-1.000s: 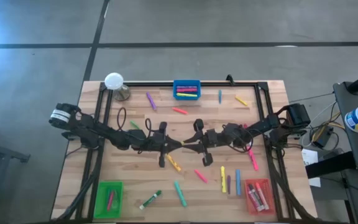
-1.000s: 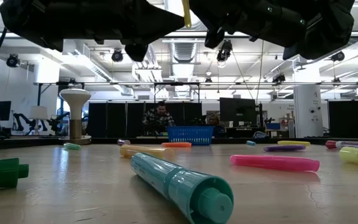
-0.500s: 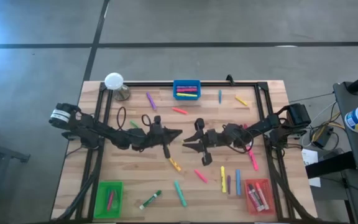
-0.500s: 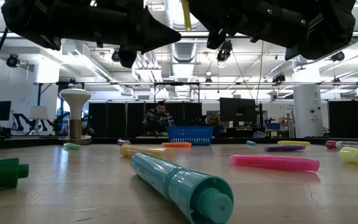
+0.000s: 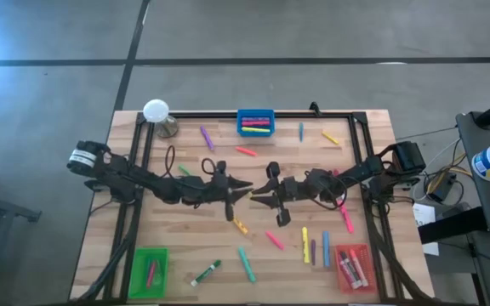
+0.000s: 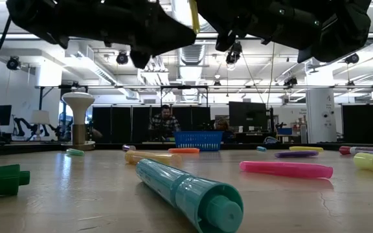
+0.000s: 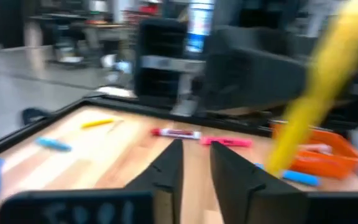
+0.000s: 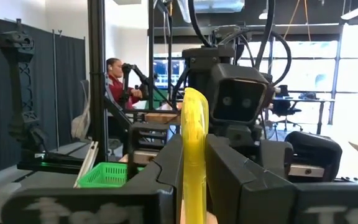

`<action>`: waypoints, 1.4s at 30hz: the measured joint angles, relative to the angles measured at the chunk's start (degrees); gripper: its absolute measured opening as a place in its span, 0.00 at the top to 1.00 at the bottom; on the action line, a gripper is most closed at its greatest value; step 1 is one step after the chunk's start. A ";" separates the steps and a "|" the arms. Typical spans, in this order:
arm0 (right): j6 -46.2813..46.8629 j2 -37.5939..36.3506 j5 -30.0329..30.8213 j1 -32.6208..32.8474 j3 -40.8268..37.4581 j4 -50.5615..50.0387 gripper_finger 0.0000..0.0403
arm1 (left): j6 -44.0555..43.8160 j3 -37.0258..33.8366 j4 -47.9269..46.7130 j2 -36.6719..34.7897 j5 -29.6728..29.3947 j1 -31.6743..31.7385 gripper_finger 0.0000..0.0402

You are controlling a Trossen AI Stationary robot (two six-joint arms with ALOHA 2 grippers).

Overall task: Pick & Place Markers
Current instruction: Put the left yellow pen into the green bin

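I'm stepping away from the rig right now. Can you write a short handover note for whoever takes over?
Right gripper: shut on a yellow marker, raised over mid-table.
Left gripper: empty, narrowly open, facing the right one over mid-table.
Done: some markers lie in the blue tray, green tray and red tray.
Left: about a dozen markers loose on the table, including the teal marker; the held yellow one still needs placing.

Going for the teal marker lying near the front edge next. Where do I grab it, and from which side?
Take the teal marker mid-barrel, from straight above, with the fingers across its width. It lies flat and slanted, with bare wood along both long sides; the capped end looks thicker.
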 joint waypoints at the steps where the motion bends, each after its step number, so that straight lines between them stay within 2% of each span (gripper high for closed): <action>1: 0.00 -0.01 -0.02 0.00 0.00 0.00 0.88 | 0.45 0.21 -0.08 0.00 2.39 -0.02 0.77; 4: 0.26 -0.83 -0.73 0.16 -0.34 -0.04 0.88 | 2.72 0.32 0.34 0.00 8.96 -0.36 0.71; 11: -0.02 -4.59 0.21 1.39 -1.67 0.54 0.88 | 5.13 -1.63 3.86 0.00 13.13 -1.31 0.66; 15: 0.00 -4.24 -0.19 1.73 -1.68 0.44 0.88 | 5.13 -1.40 6.15 -0.02 18.52 -1.29 0.66; 21: 0.07 -4.13 0.02 2.07 -1.56 0.46 0.88 | 5.16 -1.15 6.13 -0.02 14.99 -1.05 0.66; 42: 0.02 -4.07 -0.04 2.13 -1.25 0.46 0.88 | 4.13 2.43 4.41 -0.02 15.79 -0.55 0.66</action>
